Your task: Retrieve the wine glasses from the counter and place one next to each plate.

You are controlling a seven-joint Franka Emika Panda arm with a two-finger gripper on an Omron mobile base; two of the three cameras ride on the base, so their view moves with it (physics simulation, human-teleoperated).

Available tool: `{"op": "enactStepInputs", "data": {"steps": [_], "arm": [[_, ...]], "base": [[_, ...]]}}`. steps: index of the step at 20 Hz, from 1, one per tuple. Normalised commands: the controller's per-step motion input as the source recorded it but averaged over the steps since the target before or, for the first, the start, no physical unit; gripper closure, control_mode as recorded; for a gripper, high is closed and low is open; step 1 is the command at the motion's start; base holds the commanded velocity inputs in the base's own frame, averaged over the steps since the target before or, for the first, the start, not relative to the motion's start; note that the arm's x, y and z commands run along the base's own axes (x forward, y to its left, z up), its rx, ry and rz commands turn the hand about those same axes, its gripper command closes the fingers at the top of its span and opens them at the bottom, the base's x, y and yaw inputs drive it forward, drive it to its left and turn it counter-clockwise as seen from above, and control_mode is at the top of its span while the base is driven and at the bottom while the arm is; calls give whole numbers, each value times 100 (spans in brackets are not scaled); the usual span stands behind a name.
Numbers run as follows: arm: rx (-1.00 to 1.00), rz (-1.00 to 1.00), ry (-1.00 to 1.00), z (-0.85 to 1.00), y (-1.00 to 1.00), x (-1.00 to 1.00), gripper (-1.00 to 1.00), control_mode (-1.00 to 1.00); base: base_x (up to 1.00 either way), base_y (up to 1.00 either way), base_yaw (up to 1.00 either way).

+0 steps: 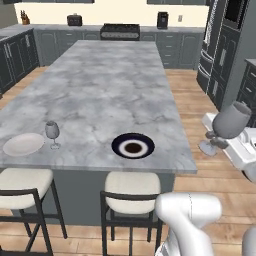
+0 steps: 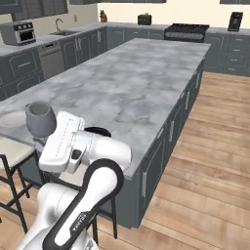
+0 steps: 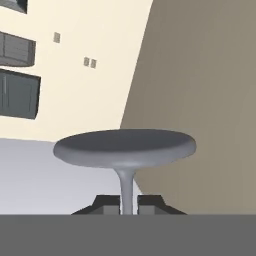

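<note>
A: Marble island (image 1: 100, 90) is filling the foreground; I'm seeing the white plate (image 1: 23, 144) with a wine glass (image 1: 52, 133) standing just beside it. The navy plate (image 1: 133, 147) is sitting alone.

B: And the hand?

A: The gripper (image 3: 128, 205) is clamping its jaws on the stem of the second glass (image 1: 229, 125), foot pointing away from the hand. I'm carrying it off the island's right end; the navy plate is lying to its left, so I judge the move goes leftward over the edge.
</note>
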Motion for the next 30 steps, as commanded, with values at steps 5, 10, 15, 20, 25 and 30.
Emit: {"op": "enactStepInputs", "data": {"steps": [5,10,15,20,25,30], "arm": [[-8,0,9,-17,-25,100,100,-100],[-24,0,1,-60,-32,100,100,-100],[-13,0,11,-55,-35,99,100,-100],[-3,0,26,-37,-40,96,100,-100],[-3,0,22,-29,-23,62,100,-100],[-9,0,6,-28,0,28,100,-100]], "base": [[0,0,0],[0,0,0],[0,0,0],[0,0,0],[0,0,0],[0,0,0]]}}
